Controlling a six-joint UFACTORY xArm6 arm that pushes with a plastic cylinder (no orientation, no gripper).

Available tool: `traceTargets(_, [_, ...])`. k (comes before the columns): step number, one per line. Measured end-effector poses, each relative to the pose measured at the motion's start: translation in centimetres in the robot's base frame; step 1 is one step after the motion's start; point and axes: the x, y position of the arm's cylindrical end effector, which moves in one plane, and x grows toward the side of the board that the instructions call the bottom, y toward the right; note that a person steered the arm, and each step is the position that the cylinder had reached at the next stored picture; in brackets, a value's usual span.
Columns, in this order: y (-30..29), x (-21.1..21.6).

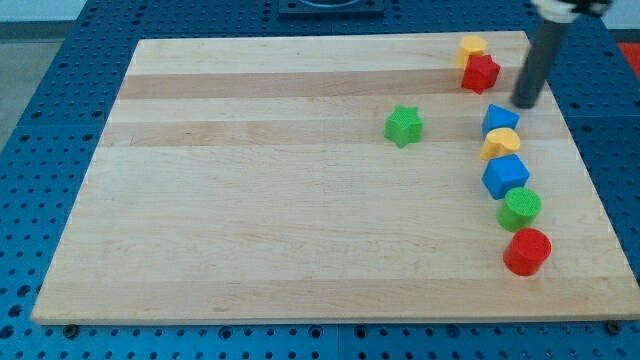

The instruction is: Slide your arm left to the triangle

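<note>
You are looking at my tip (524, 103), the lower end of a dark rod. It is carrying no jaws, so nothing is spreading or pinching. It is resting on the pale wooden board (280, 240), near the view's top right.

The blue block (500, 119), which I am judging to be the triangle although its shape is not plain, is sitting just beside my tip, toward the view's left and slightly lower. They appear apart.

A yellow rounded block (500, 143) is touching its lower side, and a red star block (480, 72) is lying above it. The coming push is therefore calling for a short leftward slide, angling slightly down.
</note>
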Motion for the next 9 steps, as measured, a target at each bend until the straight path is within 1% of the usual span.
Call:
traceTargets(1, [1.8, 3.0])
traceTargets(2, [1.2, 5.9])
traceTargets(3, [-1.6, 6.0])
traceTargets(5, [-2.3, 4.1])
traceTargets(6, [-2.1, 1.2])
traceTargets(7, [-5.2, 0.0])
traceTargets(8, [-10.1, 0.6])
traceTargets(9, [-12.6, 1.2])
